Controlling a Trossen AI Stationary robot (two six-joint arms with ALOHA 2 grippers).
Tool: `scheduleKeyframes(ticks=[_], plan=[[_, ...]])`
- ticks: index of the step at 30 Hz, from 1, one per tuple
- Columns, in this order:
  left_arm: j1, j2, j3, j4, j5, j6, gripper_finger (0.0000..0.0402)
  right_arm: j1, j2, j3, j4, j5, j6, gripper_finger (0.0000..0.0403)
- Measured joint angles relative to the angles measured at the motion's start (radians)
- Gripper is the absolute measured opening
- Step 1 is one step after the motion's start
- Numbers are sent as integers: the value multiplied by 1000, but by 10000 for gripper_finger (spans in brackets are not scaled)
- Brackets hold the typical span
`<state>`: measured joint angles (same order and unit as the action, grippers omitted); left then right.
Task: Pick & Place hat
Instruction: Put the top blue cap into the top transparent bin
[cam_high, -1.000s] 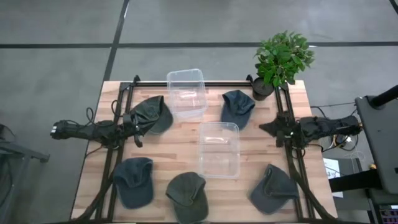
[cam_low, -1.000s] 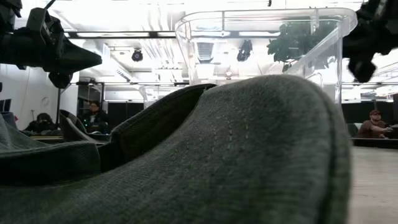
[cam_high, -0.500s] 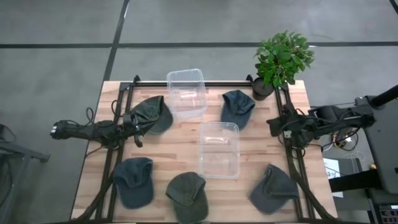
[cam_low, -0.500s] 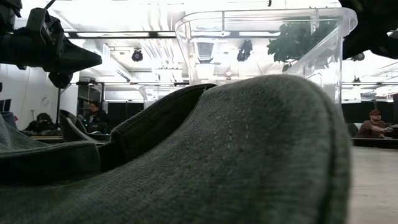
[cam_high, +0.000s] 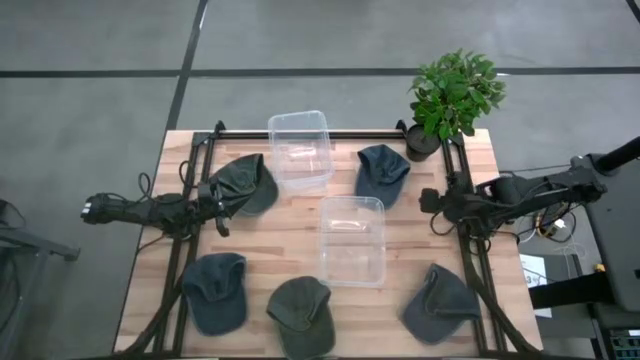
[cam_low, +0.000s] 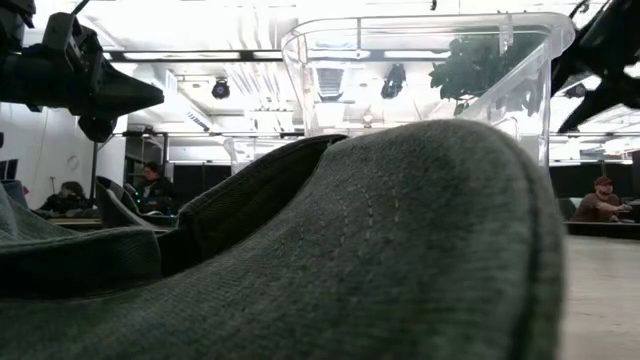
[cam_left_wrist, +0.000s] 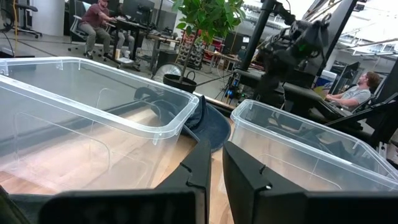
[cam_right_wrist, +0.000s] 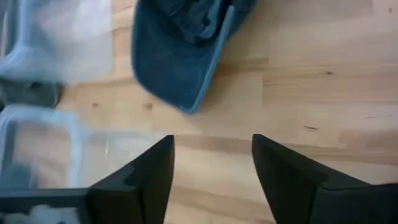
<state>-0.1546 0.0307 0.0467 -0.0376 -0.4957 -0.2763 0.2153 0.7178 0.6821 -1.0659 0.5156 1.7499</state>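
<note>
Soft, light dark-blue fabric cap is probably best pinched at its stiffer brim by the half-open right pincer hovering near it above the table, while the left pincer is held narrow.

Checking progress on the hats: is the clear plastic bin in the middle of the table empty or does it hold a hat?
Empty. In the high view, the clear plastic bin shows only wooden table through its bottom.

- High view looks straight down on the whole counter.
- Low view sits at counter height, jammed against a cap.
- Left wrist faces level across two bins; right wrist peers down.
- Both wrists catch the blue cap.
</note>
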Motion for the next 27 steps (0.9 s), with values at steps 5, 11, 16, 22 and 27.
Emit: scheduleKeyframes(ticks=[5,11,16,22,27], plan=[[0,0,0,0,0,0,35,-2,57,-113,164,137,110,235],[0,0,0,0,0,0,35,-7,83,-239,323,227,240,244],[0,0,0,0,0,0,35,-27,117,-320,519,277,225,243],[0,0,0,0,0,0,35,-89,181,-357,665,306,169,234],[0,0,0,0,0,0,35,-160,239,-317,681,301,85,226]])
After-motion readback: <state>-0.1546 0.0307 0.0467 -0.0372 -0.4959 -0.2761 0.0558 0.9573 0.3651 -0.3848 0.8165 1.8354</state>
